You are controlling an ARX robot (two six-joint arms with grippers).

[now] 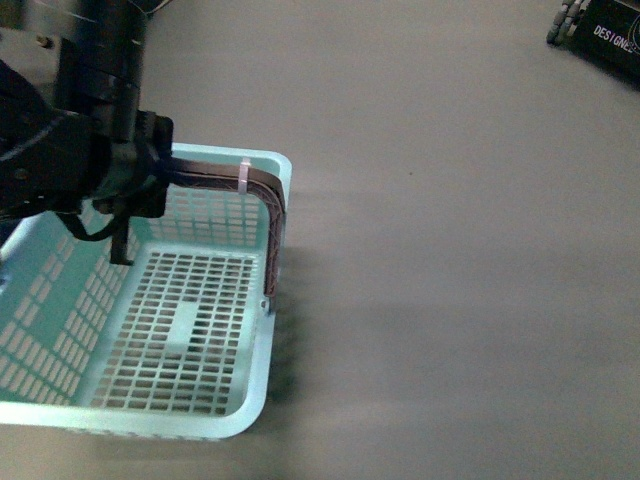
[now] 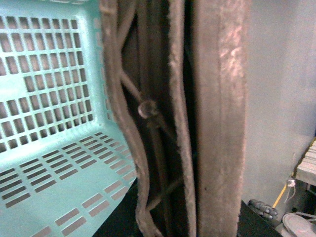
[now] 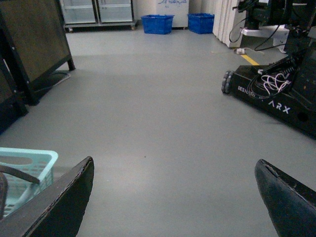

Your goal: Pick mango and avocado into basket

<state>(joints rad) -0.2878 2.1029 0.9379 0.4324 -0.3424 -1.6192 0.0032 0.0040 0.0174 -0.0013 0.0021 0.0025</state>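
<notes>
Where the left gripper (image 1: 152,178) clamps the brown swing handle (image 1: 266,205), the light teal slotted plastic basket (image 1: 150,420) is directly beneath it. Right gripper (image 3: 173,197): jaws wide apart above grey floor (image 3: 148,123); beyond it, a black wheeled robot base (image 3: 276,94), then two blue plastic crates (image 3: 157,23) farthest off.

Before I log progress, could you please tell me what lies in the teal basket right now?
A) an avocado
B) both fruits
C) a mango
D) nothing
D: the slotted floor of the basket shows bare in the front view, while the left pincer grips its brown handle.
</notes>
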